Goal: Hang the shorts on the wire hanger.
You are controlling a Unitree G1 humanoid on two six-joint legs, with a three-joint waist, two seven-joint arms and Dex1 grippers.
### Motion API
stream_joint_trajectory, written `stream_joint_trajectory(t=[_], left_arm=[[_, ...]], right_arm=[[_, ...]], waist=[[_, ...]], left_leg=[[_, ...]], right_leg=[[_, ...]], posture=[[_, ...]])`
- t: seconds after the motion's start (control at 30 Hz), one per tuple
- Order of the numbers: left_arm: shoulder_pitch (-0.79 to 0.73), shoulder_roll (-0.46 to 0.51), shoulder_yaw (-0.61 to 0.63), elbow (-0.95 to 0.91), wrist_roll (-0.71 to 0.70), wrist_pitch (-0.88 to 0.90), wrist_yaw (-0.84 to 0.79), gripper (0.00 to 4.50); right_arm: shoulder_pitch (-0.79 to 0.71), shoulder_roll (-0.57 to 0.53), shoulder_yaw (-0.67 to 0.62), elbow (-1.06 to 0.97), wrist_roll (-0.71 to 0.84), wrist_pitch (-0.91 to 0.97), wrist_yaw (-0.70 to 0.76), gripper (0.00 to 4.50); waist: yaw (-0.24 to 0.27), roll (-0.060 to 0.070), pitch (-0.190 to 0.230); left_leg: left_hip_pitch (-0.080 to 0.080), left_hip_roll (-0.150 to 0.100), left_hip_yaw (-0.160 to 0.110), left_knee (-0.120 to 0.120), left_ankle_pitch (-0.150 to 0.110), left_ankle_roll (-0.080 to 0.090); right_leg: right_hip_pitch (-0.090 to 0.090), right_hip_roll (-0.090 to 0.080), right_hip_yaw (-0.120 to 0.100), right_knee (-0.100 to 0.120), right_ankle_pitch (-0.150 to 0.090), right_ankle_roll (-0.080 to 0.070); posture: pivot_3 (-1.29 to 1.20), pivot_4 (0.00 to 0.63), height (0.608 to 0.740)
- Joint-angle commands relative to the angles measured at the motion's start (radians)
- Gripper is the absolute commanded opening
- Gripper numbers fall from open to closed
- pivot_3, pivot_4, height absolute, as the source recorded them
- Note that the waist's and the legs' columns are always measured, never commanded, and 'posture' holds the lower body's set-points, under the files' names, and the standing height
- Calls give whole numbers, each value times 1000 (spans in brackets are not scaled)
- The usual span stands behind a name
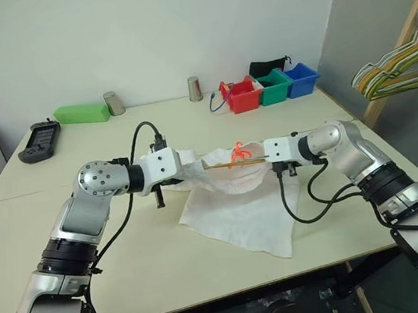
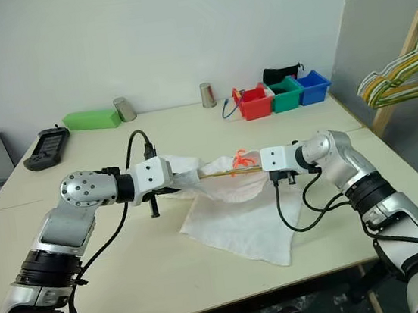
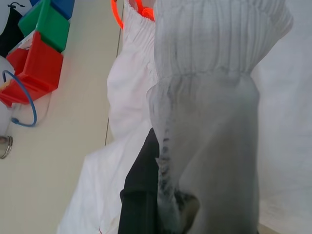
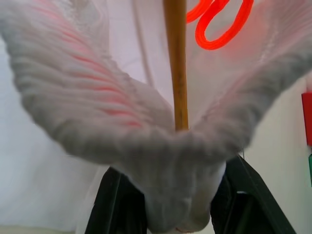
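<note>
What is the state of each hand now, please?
Left hand: closed, holding the shorts by the waistband.
Right hand: fingers apart, with the waistband bunched between them; a firm grip cannot be told.

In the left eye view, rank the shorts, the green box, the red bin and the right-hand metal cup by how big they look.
1. shorts, by far the largest.
2. green box.
3. red bin, though it looks close to the green box in area.
4. metal cup, smallest.
The last three sit farther from the camera, so true sizes are unsure.

Shorts (image 1: 238,210): thin white cloth, matt, ribbed gathered waistband. Wire hanger (image 4: 176,63): smooth yellowish bar. Table (image 1: 132,273): smooth matt cream top. Bins (image 1: 244,97) at 1 o'clock: glossy plastic.
</note>
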Motion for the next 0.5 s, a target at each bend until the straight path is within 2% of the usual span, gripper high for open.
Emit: stream_joint_trajectory(t=[0.03,0.13,0.5], left_arm=[[-2,19,35,-36,-6,-19,15,163],[-6,17,33,-33,-8,-21,16,163],[-17,9,32,-30,-14,-22,17,163]], right_arm=[[-14,-21,-41,-67,16,10,28,2370],[-16,-1,-36,-60,-4,17,-3,3130],[-39,44,-20,62,-47,-22,-63,3130]], waist=[[1,0,0],[2,0,0],[4,0,0]], left_leg=[[0,0,0,0,0,0],[0,0,0,0,0,0],[1,0,0,0,0,0]], right_leg=[[0,0,0,0,0,0],[0,0,0,0,0,0],[0,0,0,0,0,0]], posture=[[-47,0,740],[-47,0,740],[-49,0,740]])
